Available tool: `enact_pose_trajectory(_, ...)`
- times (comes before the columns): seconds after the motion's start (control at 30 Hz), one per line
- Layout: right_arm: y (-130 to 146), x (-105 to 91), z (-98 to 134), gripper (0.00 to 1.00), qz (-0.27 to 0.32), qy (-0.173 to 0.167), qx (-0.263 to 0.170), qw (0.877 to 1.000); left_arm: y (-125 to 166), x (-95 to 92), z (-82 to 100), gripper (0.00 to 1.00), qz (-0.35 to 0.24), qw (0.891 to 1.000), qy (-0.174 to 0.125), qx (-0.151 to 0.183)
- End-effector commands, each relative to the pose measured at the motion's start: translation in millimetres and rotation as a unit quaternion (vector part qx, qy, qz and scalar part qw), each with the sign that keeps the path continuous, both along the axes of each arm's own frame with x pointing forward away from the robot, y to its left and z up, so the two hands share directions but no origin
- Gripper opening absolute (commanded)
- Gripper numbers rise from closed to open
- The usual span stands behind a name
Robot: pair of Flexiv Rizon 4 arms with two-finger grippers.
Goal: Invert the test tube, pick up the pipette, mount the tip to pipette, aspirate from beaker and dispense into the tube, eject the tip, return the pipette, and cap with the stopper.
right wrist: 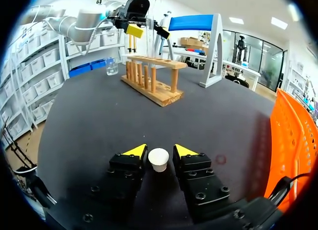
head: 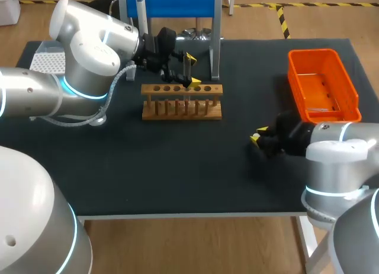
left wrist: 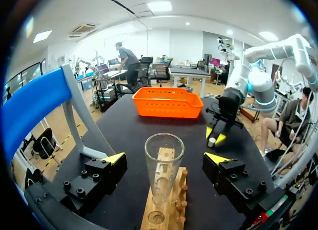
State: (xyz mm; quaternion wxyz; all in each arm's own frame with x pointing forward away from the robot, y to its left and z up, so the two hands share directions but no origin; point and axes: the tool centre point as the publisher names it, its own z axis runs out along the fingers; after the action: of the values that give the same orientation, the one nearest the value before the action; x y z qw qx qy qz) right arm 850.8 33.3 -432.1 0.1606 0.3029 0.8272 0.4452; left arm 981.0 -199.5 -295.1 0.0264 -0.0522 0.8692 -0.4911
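A clear glass test tube (left wrist: 164, 165) stands upright, mouth up, in the wooden rack (head: 182, 101). My left gripper (left wrist: 165, 158) is open around the tube, with a fingertip well off to each side and neither touching the glass. On the black mat to the right, a small white stopper (right wrist: 158, 159) sits between the yellow tips of my right gripper (right wrist: 160, 151). That gripper is low over the mat with narrow gaps left, and it is closing. The pipette (head: 140, 2) hangs on the blue stand (head: 174, 5). A small glass beaker (right wrist: 112, 67) stands to the left of the rack.
An orange basket (head: 323, 84) lies at the table's right side, close to my right arm. A white tip box (head: 47, 61) sits at the far left, behind my left arm. The blue stand's grey legs (head: 214, 55) stand just behind the rack.
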Motion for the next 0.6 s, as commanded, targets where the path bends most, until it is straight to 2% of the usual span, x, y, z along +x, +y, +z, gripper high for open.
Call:
enact_pose_trajectory(0.03,0,-0.1,-1,0.31,0.001,0.002,0.0,1.0,0,1.2,0.7,1.0,-0.002,1.0,0.002,0.002)
enact_pose_trajectory(0.1,-1,-0.2,-1,0.26,0.001,0.002,0.0,1.0,0,1.2,0.7,1.0,-0.002,1.0,0.002,0.002)
enact_pose_trajectory(0.27,0,-0.3,-1,0.0,0.002,0.003,-0.001,1.0,0,1.2,0.7,1.0,-0.002,1.0,0.002,0.002)
enact_pose_trajectory(0.43,0,-0.5,-2,0.0,0.004,0.003,0.0,1.0,0,1.2,0.7,1.0,-0.002,1.0,0.002,0.002)
enact_pose_trajectory(0.6,2,1.0,12,0.0,0.013,0.005,0.011,1.0,0,1.2,0.7,1.0,-0.002,1.0,0.002,0.002)
